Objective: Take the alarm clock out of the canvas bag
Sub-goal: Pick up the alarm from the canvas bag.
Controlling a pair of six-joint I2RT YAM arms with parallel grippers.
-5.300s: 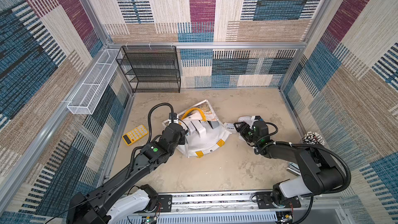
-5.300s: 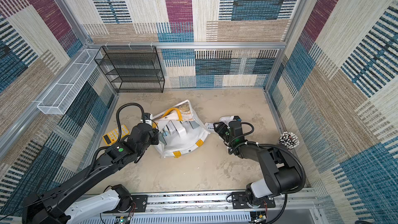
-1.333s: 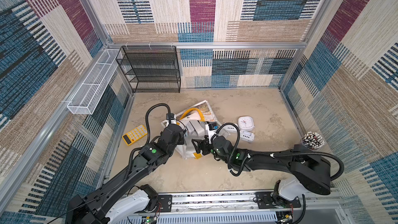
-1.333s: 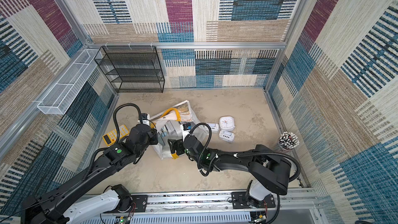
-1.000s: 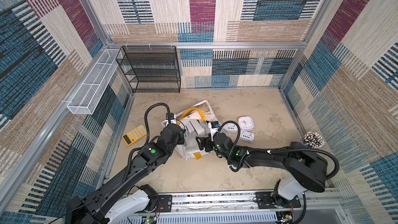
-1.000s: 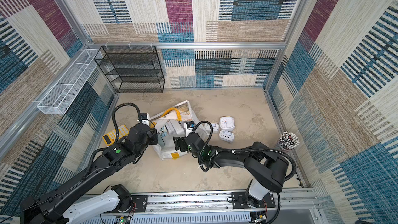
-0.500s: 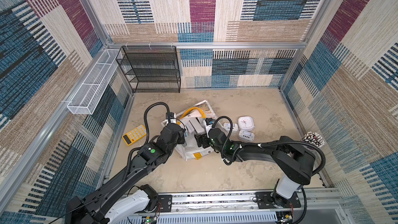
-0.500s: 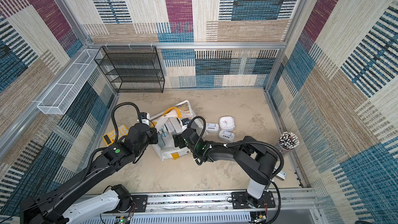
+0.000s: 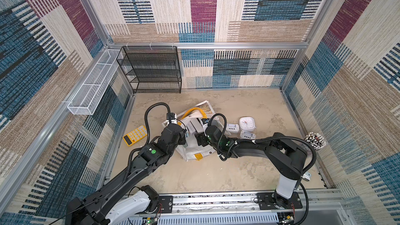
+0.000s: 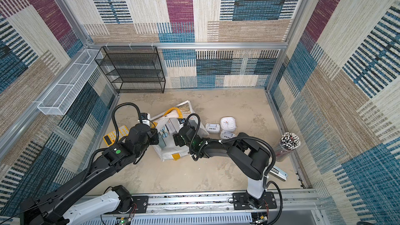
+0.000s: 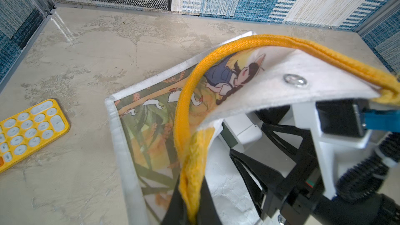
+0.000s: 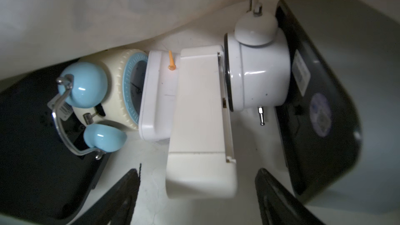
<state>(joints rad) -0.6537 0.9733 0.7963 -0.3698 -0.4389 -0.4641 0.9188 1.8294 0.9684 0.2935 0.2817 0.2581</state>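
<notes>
The canvas bag point(image 9: 194, 155) point(image 10: 171, 155) lies on its side mid-table, printed side point(image 11: 149, 130) up. My left gripper point(image 11: 191, 193) point(image 9: 184, 137) is shut on its yellow handle point(image 11: 184, 104) and lifts the upper flap, holding the mouth open. My right gripper point(image 12: 198, 170) point(image 9: 198, 140) point(image 10: 176, 139) is open inside the mouth, holding nothing. Just ahead of its fingers lies a white boxy alarm clock point(image 12: 199, 115). Behind that clock are a cream clock with blue bells point(image 12: 116, 91), a white bell clock point(image 12: 257, 76) and a dark grey box point(image 12: 320, 104).
Three white clocks stand on the table right of the bag: a square one point(image 9: 246, 124) and two small digital ones point(image 9: 232, 127) point(image 9: 247, 135). A yellow calculator point(image 9: 135, 135) lies left. A black mesh shelf point(image 9: 151, 70), a wire basket point(image 9: 93, 91) and a pen cup point(image 9: 315, 140) line the edges.
My right gripper has swung left from the clocks on the table and pushed deeper into the bag's mouth. The left gripper keeps holding the handle in place.
</notes>
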